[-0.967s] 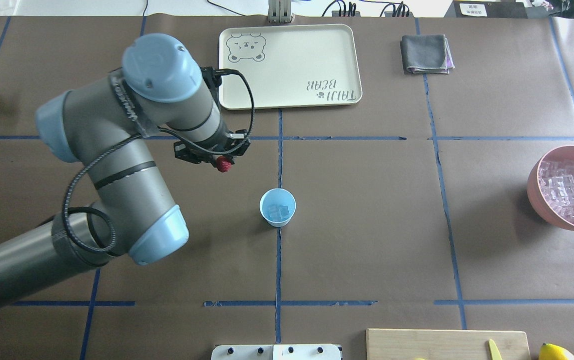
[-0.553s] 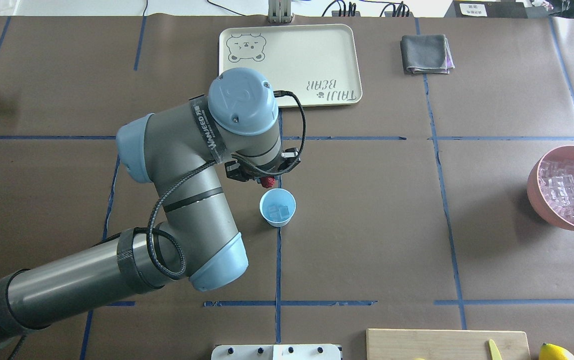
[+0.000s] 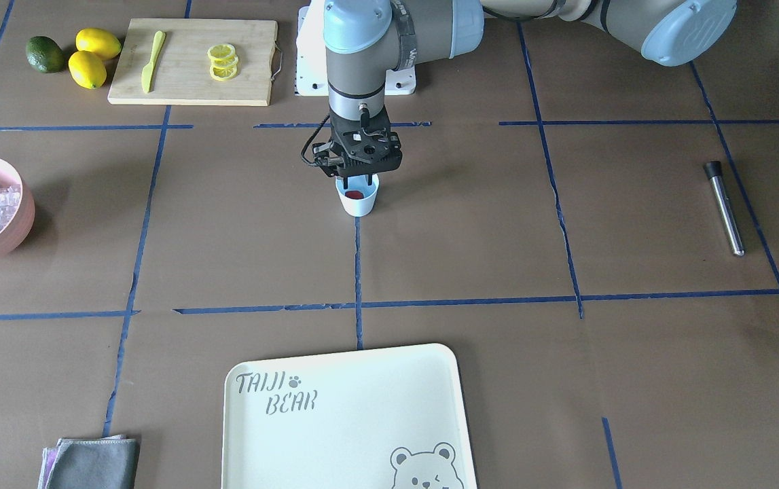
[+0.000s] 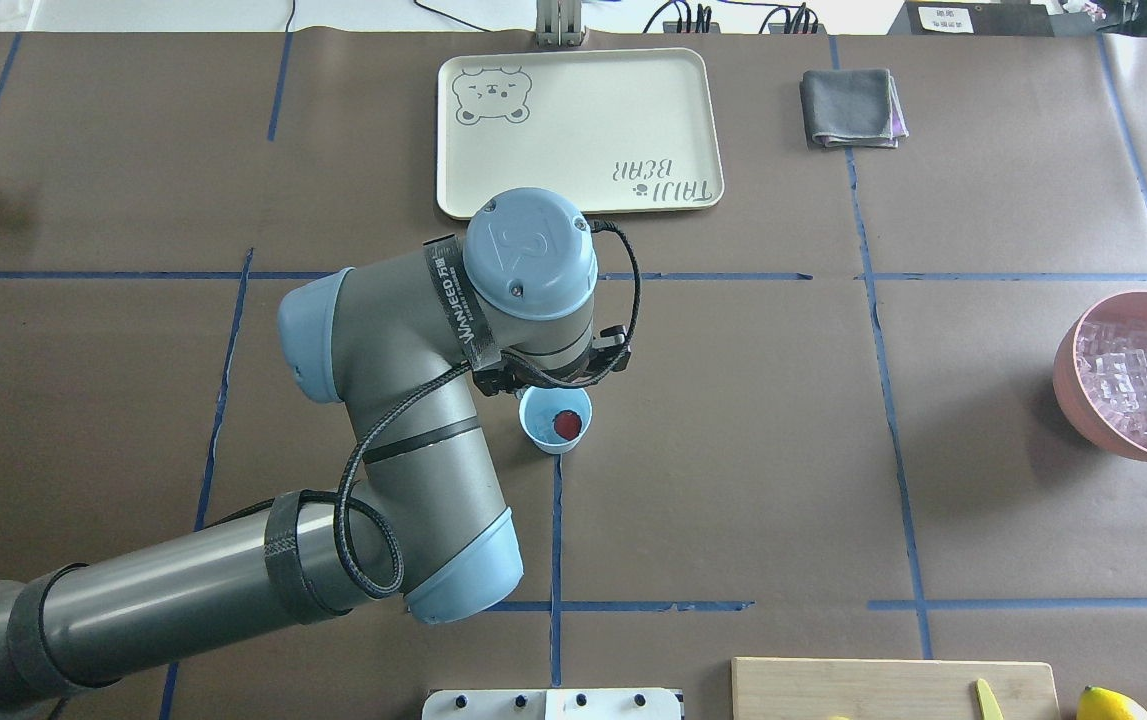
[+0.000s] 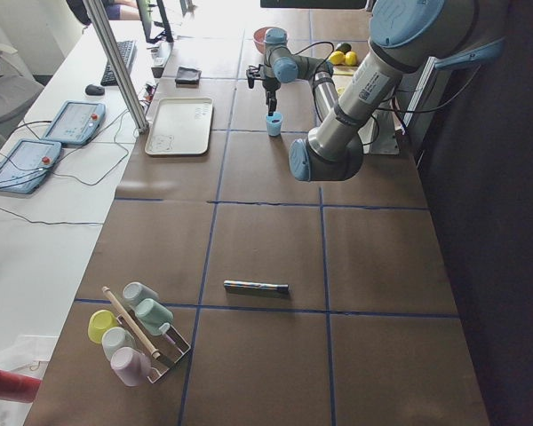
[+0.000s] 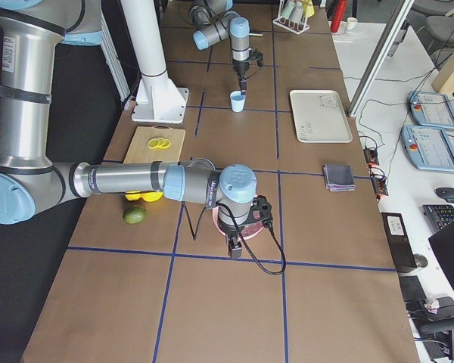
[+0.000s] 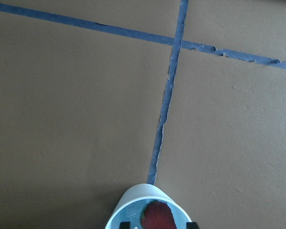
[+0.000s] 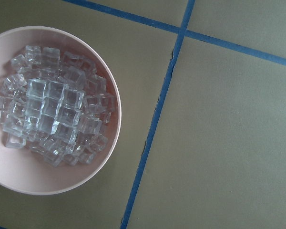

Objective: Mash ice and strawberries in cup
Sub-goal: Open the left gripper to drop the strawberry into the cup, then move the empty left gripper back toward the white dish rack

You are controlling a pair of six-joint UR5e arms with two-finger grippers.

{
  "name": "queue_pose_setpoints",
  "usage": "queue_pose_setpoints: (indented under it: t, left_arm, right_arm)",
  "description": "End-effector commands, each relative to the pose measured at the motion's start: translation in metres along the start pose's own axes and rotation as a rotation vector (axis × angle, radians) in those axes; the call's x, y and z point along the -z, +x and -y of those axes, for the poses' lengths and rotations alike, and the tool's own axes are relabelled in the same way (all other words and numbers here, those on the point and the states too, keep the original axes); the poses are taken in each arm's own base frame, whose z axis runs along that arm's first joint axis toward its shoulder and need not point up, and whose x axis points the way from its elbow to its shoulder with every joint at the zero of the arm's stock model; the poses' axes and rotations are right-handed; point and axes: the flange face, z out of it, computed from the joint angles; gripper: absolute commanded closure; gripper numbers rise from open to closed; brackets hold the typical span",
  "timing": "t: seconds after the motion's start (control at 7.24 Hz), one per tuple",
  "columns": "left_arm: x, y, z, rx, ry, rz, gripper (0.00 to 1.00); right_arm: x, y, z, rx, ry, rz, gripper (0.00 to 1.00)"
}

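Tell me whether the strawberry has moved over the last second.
Yes. In the overhead view the strawberry went from left of and beyond the cup, which stands on the blue tape line, to inside it.

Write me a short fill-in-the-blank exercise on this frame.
The strawberry lies inside the light-blue ____.
The pincer poised over it belongs to the ____ arm.
The piled ice sits in a ____ bowl.
Missing words: cup; left; pink.
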Motion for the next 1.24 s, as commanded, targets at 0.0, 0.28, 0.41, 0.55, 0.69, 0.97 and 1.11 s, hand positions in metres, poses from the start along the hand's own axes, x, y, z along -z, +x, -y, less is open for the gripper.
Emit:
queue_pose_setpoints:
  t: [0.0,0.28,0.41,0.55,0.69,0.97,1.11]
  left_arm:
    - [0.008,-0.040,-0.007,-0.084,-0.027,0.005,0.00]
    - [0.051,-0.146,0.016,-0.217,-0.010,0.022,0.00]
    - [0.061,-0.198,0.040,-0.268,-0.011,0.038,0.00]
    - [0.069,-0.265,0.072,-0.311,-0.027,0.066,0.00]
    - [0.085,-0.325,0.108,-0.348,-0.046,0.076,0.00]
    - [0.123,-0.451,0.162,-0.422,-0.061,0.078,0.00]
    - [0.146,-0.525,0.178,-0.444,-0.057,0.072,0.00]
  right_arm:
    - [-0.001,0.001,0.000,0.001,-0.001,0.000,0.00]
    - [-0.001,0.001,0.000,0.001,-0.001,0.000,0.00]
    - [-0.002,0.002,0.000,0.000,-0.003,0.001,0.00]
    - [-0.002,0.002,0.000,0.000,-0.004,0.000,0.00]
    - [-0.002,0.002,0.000,0.000,-0.004,0.000,0.00]
    - [0.000,0.001,0.001,0.003,0.000,-0.001,0.00]
    - [0.000,0.000,0.002,0.004,0.001,-0.002,0.00]
